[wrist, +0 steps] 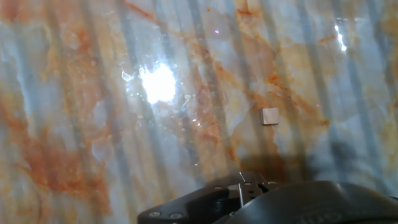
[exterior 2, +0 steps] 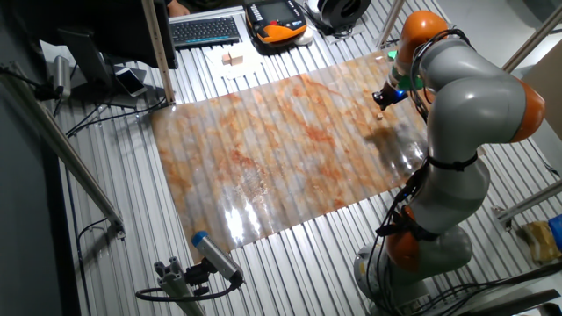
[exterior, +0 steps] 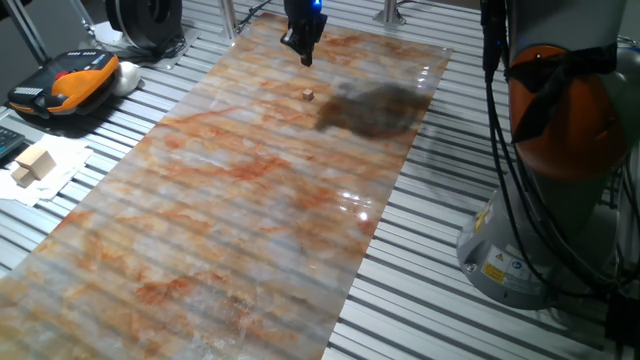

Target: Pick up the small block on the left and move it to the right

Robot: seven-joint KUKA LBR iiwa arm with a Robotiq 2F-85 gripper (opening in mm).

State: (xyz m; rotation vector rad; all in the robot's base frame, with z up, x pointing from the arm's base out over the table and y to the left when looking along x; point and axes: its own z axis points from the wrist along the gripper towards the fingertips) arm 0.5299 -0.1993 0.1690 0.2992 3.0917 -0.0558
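Observation:
The small block (exterior: 308, 95) is a tiny tan cube lying alone on the marbled orange-grey sheet (exterior: 250, 220), toward its far end. In the hand view the small block (wrist: 270, 116) sits right of centre, above the dark hand body at the bottom edge. My gripper (exterior: 305, 55) hangs above the sheet, a little beyond the block and clear of it, with nothing in it. Its dark fingers taper to a tip, and whether they are open or shut is too small to read. In the other fixed view the gripper (exterior 2: 383, 101) is at the sheet's far right side.
Larger pale wooden blocks (exterior: 33, 165) lie on white paper off the sheet's left edge. An orange-black pendant (exterior: 70, 80) rests beyond them. The arm's grey-orange base (exterior: 560, 150) stands to the right. A keyboard (exterior 2: 205, 31) and cables sit at the back.

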